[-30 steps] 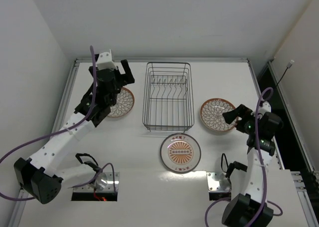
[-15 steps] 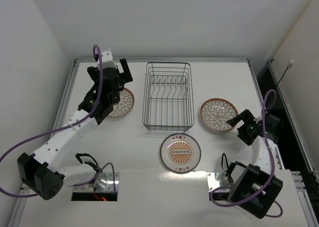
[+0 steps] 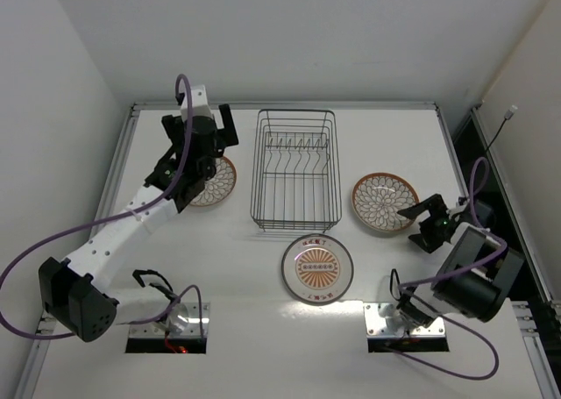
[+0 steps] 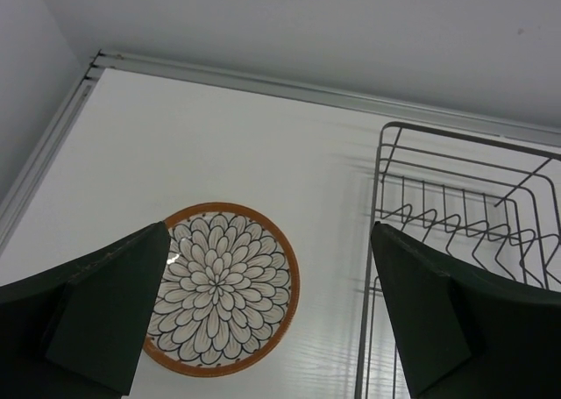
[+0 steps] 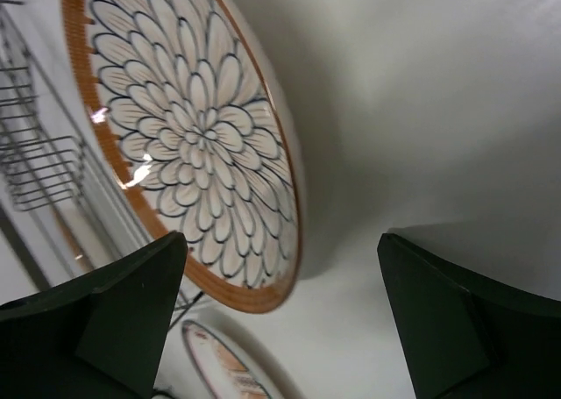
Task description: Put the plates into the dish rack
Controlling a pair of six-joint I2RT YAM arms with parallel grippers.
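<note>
Around the dish rack (image 3: 296,169), plates (image 3: 317,267) left, right, front

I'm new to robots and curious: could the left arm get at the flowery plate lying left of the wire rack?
Probably yes. The left arm hovers over that plate with its jaws wide open; the plate lies flat and bare, apart from the dish rack.

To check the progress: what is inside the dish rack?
The dish rack holds nothing; only the table shows through its wires. From above, none of its inside is covered.
</note>
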